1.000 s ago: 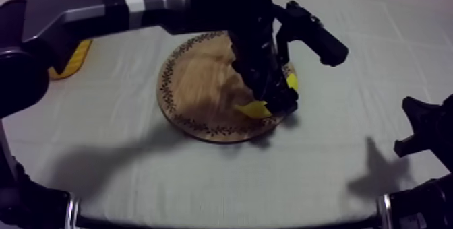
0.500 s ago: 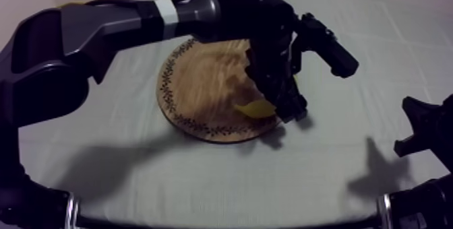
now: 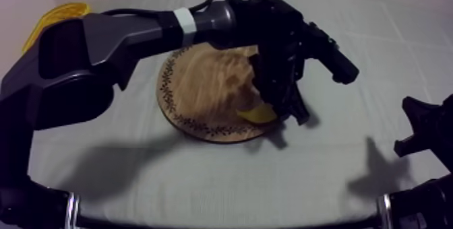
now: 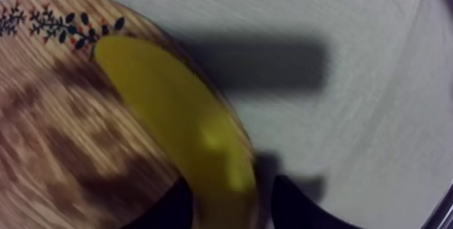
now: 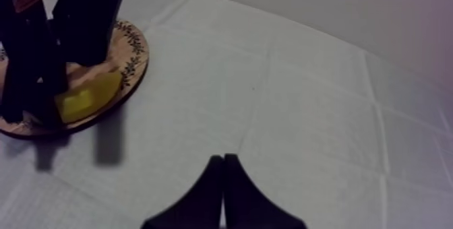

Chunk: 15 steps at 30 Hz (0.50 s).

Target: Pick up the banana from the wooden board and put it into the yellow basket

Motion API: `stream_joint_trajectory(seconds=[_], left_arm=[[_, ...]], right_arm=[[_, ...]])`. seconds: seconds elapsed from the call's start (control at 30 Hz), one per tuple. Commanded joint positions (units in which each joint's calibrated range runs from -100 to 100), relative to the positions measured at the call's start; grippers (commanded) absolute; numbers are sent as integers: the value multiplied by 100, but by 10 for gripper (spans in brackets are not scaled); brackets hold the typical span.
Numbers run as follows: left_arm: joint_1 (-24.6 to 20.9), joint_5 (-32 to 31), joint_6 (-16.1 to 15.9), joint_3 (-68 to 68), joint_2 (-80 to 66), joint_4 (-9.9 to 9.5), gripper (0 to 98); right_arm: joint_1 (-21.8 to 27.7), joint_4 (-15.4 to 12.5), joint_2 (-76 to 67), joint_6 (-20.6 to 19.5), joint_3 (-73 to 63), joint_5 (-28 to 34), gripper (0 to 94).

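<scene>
Where the grey-white cloth covers the bench (image 3: pixel 202 184), my left arm reaches in from the upper left across the round wooden board (image 3: pixel 195 90), which lies near the middle. Well apart from it, at the bench's far left corner, sits the yellow basket (image 3: pixel 57 13). On the board's right side, along the patterned rim, is the banana (image 4: pixel 182 117); whether it touches the wood I cannot tell. My left claw (image 4: pixel 232 186) is closing around one end of it, a black finger at each side. My right claw (image 5: pixel 223 163) hangs low at the right over bare cloth, fingers together as a narrow wedge, well apart from the board.
</scene>
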Motion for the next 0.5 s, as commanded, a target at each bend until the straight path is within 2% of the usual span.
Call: stream_joint_trajectory(seconds=[0.0,0.27,0.47], left_arm=[[-1,158,6,-206,108,8,377],[-1,392,43,-489,195,8,204],[-76,575,155,-561,-338,-205,135]], right_arm=[[1,0,3,0,-3,0,2],[1,0,3,0,-3,0,2],[1,0,3,0,-3,0,2]])
